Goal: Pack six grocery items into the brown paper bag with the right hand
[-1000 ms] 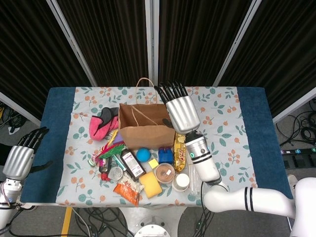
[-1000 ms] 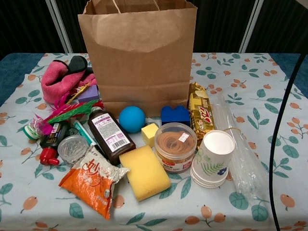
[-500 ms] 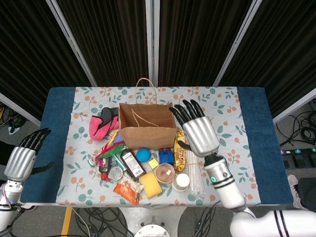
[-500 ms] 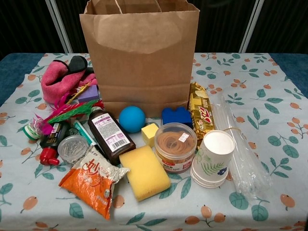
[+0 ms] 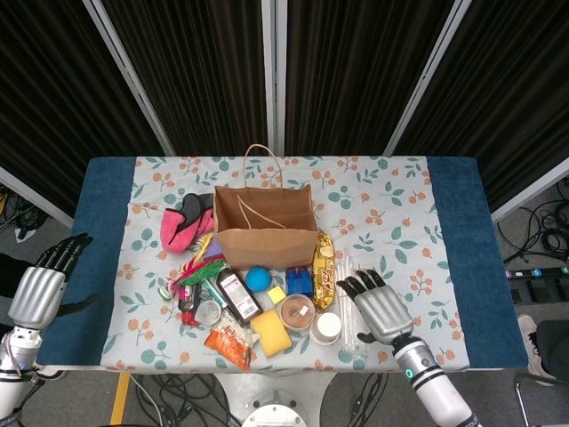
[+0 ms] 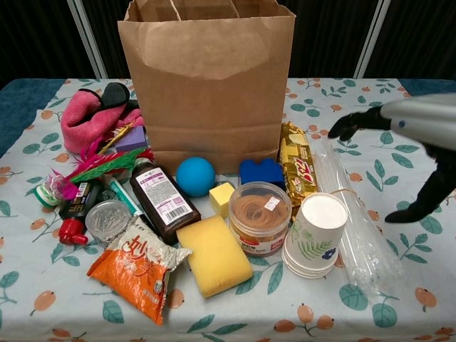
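Observation:
The brown paper bag (image 5: 265, 227) (image 6: 206, 85) stands upright and open-topped at the table's middle back. In front of it lie a blue ball (image 6: 195, 176), a yellow sponge (image 6: 214, 255), a gold snack pack (image 6: 298, 167), a rubber-band jar (image 6: 260, 216), stacked paper cups (image 6: 315, 235), a brown bottle (image 6: 162, 201) and an orange packet (image 6: 139, 267). My right hand (image 5: 382, 307) (image 6: 417, 135) hovers with fingers spread and empty, just right of the cups, over a clear plastic sleeve (image 6: 356, 228). My left hand (image 5: 40, 289) hangs open off the table's left edge.
A pink cloth (image 6: 89, 117) lies at the back left; feathers, a small red-capped bottle and a round tin crowd the left front. A blue block (image 6: 260, 172) and a yellow cube (image 6: 221, 198) sit near the bag's base. The floral cloth's right side (image 5: 418, 240) is bare.
My right hand has drawn back from above the bag's right rim, toward the near right, and dropped low beside the cups; it now shows in the chest view. The items have not moved.

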Motion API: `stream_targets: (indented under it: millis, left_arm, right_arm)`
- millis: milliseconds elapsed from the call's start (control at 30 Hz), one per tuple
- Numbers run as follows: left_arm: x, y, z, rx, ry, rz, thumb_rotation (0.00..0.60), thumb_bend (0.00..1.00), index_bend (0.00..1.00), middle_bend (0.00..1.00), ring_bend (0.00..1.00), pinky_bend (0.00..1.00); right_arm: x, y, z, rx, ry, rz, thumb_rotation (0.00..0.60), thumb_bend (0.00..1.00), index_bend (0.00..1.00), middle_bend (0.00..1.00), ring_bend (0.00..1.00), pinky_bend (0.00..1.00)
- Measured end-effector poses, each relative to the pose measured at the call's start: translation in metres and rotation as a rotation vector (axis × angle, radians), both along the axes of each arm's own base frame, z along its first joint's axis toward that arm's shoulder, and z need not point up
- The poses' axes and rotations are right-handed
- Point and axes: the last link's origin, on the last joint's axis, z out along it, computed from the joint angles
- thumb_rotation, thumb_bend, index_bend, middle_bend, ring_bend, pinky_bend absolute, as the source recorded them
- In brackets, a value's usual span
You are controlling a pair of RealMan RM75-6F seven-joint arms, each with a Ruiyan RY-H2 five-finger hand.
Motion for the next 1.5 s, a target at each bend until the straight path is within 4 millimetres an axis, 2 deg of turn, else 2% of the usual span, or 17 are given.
stream_targets:
  millis: [233, 367, 533, 700, 833, 1000, 1233, 1500]
  left_arm:
    - [-0.004, 0.000, 0.002, 0.008, -0.006, 0.013, 0.600, 0.14, 0.15, 0.20, 0.15, 0.23]
    - [-0.006, 0.000, 0.002, 0.010, -0.010, 0.016, 0.600, 0.14, 0.15, 0.20, 0.15, 0.23]
    - [-0.008, 0.001, 0.003, 0.013, -0.015, 0.022, 0.600, 0.14, 0.15, 0.20, 0.15, 0.23]
    - [-0.011, 0.000, 0.004, 0.014, -0.020, 0.024, 0.600, 0.13, 0.15, 0.20, 0.15, 0.23]
    - [-0.011, 0.001, 0.004, 0.016, -0.023, 0.024, 0.600, 0.14, 0.15, 0.20, 0.15, 0.23]
    - [-0.010, 0.002, 0.005, 0.017, -0.028, 0.021, 0.600, 0.14, 0.15, 0.20, 0.15, 0.23]
    - [-0.007, 0.001, 0.004, 0.015, -0.032, 0.009, 0.600, 0.14, 0.15, 0.20, 0.15, 0.23]
    - [-0.003, 0.002, 0.003, 0.009, -0.032, -0.004, 0.600, 0.14, 0.15, 0.20, 0.15, 0.23]
  right_arm:
    - [0.007, 0.013, -0.022, 0.067, 0.015, 0.040, 0.600, 0.00, 0.13, 0.16, 0.07, 0.08]
    - [0.009, 0.013, -0.030, 0.065, 0.018, 0.049, 0.600, 0.00, 0.14, 0.17, 0.08, 0.09]
    - [0.010, 0.012, -0.041, 0.059, 0.023, 0.056, 0.600, 0.01, 0.23, 0.22, 0.14, 0.16]
    - [0.011, 0.010, -0.052, 0.047, 0.028, 0.064, 0.600, 0.09, 0.32, 0.29, 0.21, 0.24]
    - [0.015, 0.009, -0.053, 0.023, 0.021, 0.077, 0.600, 0.16, 0.44, 0.37, 0.30, 0.34]
    - [0.022, 0.006, -0.047, -0.033, 0.003, 0.110, 0.600, 0.18, 0.52, 0.43, 0.36, 0.40]
    - [0.036, 0.005, -0.026, -0.093, -0.047, 0.141, 0.600, 0.18, 0.53, 0.44, 0.37, 0.41]
    - [0.072, -0.010, 0.029, -0.288, -0.172, 0.220, 0.600, 0.20, 0.54, 0.45, 0.38, 0.42]
